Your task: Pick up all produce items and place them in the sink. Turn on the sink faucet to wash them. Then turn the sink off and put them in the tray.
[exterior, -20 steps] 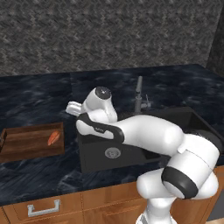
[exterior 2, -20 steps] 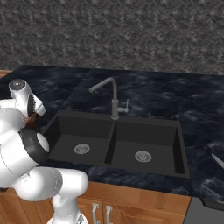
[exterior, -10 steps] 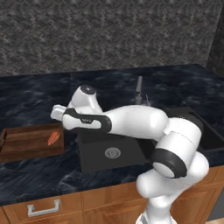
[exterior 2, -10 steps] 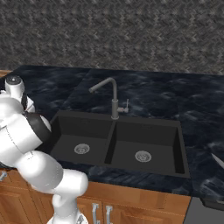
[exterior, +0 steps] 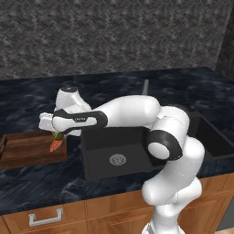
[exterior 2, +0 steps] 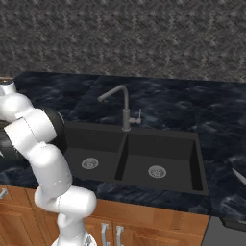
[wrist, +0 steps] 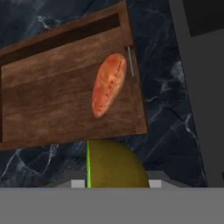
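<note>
Tray (exterior: 27,148) sits at the frame's left on the desk, carrot (wrist: 108,84) already lying inside it. Just right, the hand (exterior: 57,132) pinches the lime (wrist: 114,165) above the tray's edge, likely for release. Sink (exterior 2: 197,163) lies right.

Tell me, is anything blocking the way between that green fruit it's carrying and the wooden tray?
Nothing visible does. The lime hangs just off the tray edge; only the carrot lies inside, with bare wood beside it.
</note>
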Motion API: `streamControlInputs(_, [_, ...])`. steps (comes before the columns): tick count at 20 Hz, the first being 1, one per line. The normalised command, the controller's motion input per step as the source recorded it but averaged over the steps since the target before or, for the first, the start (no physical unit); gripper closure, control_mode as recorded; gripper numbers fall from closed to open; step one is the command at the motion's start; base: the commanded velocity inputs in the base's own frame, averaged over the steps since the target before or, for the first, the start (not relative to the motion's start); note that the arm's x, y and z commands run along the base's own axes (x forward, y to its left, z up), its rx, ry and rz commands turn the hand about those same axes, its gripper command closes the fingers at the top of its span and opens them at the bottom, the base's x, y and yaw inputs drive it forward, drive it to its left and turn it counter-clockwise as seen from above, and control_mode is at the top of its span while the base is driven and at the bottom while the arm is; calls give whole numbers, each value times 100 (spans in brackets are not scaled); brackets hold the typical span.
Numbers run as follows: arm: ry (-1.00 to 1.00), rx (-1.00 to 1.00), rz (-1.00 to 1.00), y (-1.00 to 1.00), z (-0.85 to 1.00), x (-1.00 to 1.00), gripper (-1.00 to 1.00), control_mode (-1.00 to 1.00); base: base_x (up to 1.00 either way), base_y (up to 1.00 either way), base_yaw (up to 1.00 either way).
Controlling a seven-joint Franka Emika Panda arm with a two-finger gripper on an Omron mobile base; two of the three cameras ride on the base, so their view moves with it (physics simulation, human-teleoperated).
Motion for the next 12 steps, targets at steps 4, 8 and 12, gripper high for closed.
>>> streamControlInputs(4, [14, -12, 0, 38, -13, 12, 100, -100, 0, 0, 0])
streamControlInputs(8, [3, -9, 0, 23, -17, 26, 100, -100, 0, 0, 0])
streamControlInputs(12, [1, -6, 0, 16, -22, 39, 100, -100, 0, 0, 0])
